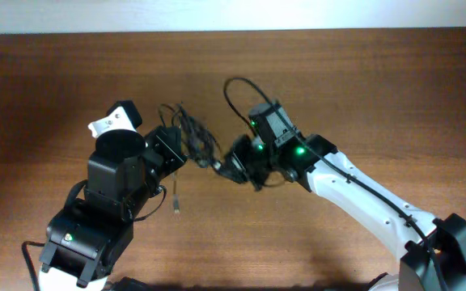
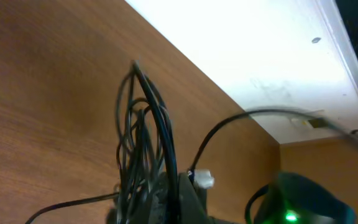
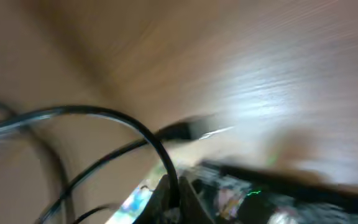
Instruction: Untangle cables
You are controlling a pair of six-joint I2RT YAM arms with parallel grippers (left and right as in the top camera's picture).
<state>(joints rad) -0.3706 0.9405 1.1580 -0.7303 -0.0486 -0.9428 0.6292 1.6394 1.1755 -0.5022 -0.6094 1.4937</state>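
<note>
Currently your left tool [image 1: 181, 153] clamps the cables [image 1: 196, 137], bunched between it and the right tool [image 1: 228, 166], whose grip you cannot tell.

You get no readable text, label, brand, number or sign in any view; nothing legible on the cables [image 1: 191, 136] either, wrist views blurred

The cables [image 1: 191, 137] hang over the table [image 1: 362, 89] between the left tool [image 1: 176, 152] and right tool [image 1: 231, 166].
</note>
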